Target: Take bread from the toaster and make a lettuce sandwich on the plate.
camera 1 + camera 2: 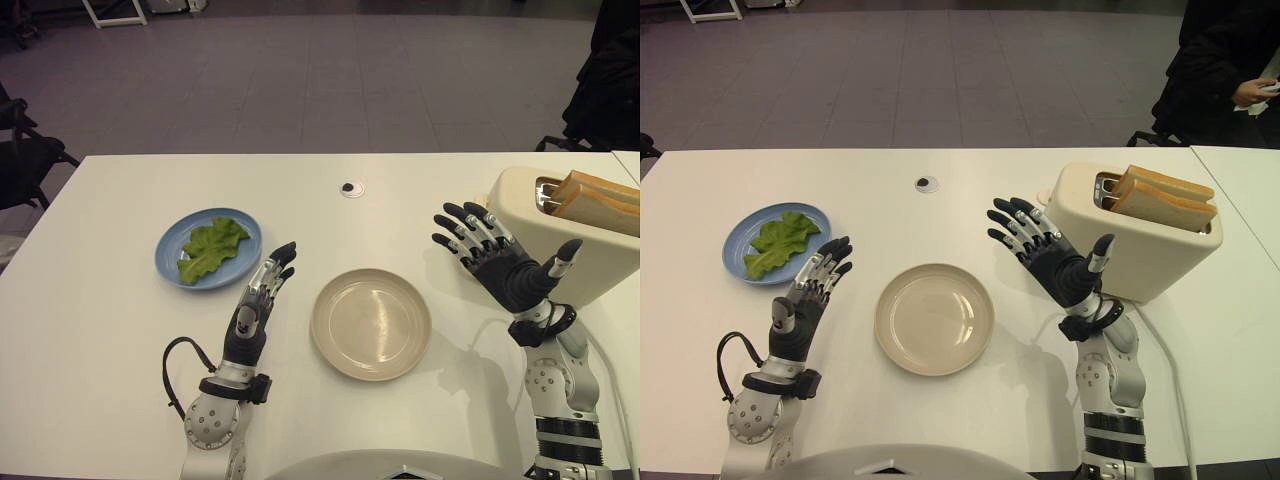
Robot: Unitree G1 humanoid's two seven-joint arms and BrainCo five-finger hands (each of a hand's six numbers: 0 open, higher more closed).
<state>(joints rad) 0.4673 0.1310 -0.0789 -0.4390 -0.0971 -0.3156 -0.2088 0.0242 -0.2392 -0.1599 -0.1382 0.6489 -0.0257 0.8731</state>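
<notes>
A cream toaster (1130,240) stands at the right of the white table with two bread slices (1165,196) sticking out of its slots. An empty beige plate (934,318) lies in the middle. At the left a blue plate (170,262) holds a green lettuce leaf (211,246). My right hand (1050,255) is raised with fingers spread, just left of the toaster and holding nothing. My left hand (255,312) is raised between the two plates, fingers straight, empty.
A small round black-and-white disc (351,187) lies on the table behind the beige plate. A black cable (180,365) loops beside my left wrist. Dark chairs (20,150) stand beyond the table's left edge.
</notes>
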